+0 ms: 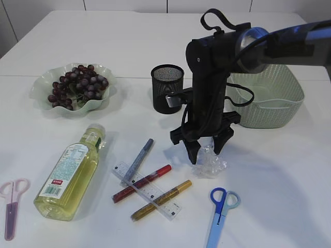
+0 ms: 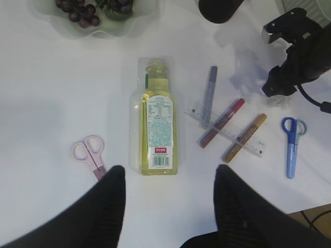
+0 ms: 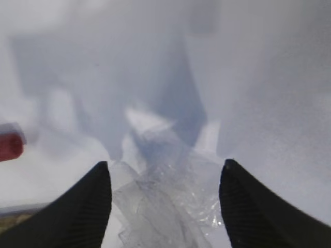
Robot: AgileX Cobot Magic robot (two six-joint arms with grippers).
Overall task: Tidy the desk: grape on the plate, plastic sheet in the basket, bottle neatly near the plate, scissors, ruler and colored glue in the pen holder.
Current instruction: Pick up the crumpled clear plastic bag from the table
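Grapes are already lying on the pale green plate in the upper left of the exterior frame, on a white table. Pink scissors are lying at the lower left edge. Just right of them, a bottle of yellow liquid is lying on its side, cap pointing toward the plate. Near the lower centre, a clear ruler is lying flat with three glue pens crossing it: a grey one, a red one and a gold one. Above them, a black mesh pen holder is standing upright. Right of centre, the right end effector is pointing down with its jaws apart, straddling a crumpled clear plastic sheet without clamping it; its wrist view is showing the sheet between the two dark fingertips. Blue scissors are lying at the lower right. A pale green basket is sitting at the upper right, behind the arm. The left end effector is hanging above the bottle in its wrist view, jaws apart and holding nothing.
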